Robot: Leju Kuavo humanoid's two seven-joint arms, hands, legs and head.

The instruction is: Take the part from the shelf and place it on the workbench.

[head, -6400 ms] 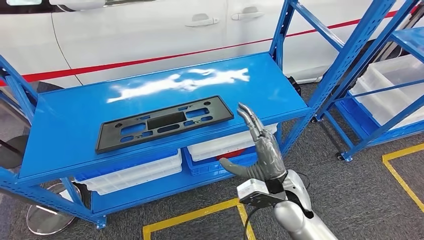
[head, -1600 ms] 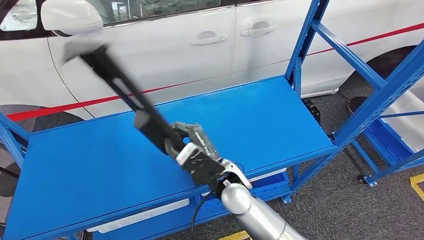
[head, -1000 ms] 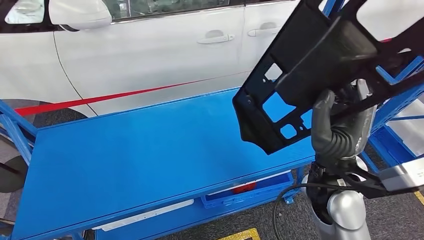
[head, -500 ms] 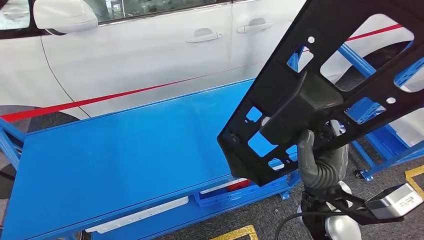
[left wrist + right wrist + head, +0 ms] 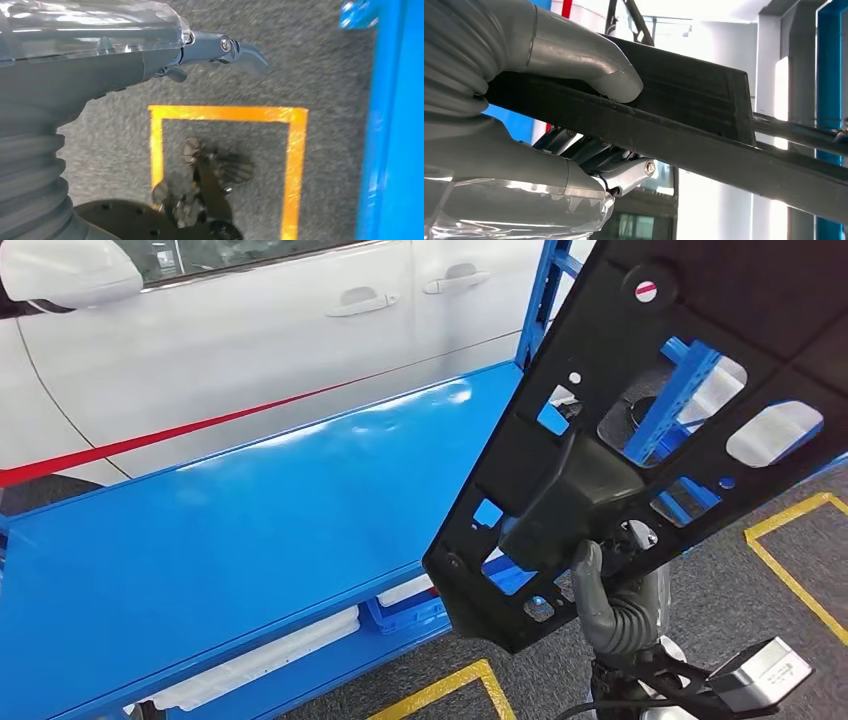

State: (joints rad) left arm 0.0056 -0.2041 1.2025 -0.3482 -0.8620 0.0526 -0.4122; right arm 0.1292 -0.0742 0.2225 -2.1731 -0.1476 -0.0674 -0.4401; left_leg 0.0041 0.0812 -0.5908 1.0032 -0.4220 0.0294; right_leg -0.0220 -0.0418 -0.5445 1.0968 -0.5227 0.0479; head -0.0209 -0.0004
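Right hand: I see my right hand (image 5: 622, 592) gripping the black plastic part (image 5: 640, 430) near its lower edge. In the right wrist view the thick grey thumb (image 5: 589, 62) lies on one face of the part (image 5: 704, 135) and the darker fingers (image 5: 594, 155) press on the other face.

Part: it is a long flat black panel with many cut-out holes. I hold it up in the air, tilted, with its lower corner past the front edge of the shelf top (image 5: 230, 520). It touches nothing but my hand.

Left hand: my left hand (image 5: 150, 55) hangs down over the grey floor (image 5: 320, 65). I see nothing in it, and one dark finger (image 5: 240, 50) sticks out straight. The hand is spread open.

Shelf: a blue metal rack with a shiny flat top.

Under the shelf top: white plastic bins (image 5: 270, 655) sit on the lower level.

Behind the shelf: a white car (image 5: 250, 330) with a red stripe along its doors.

Floor: yellow tape lines (image 5: 450, 690) mark boxes on the grey carpet.
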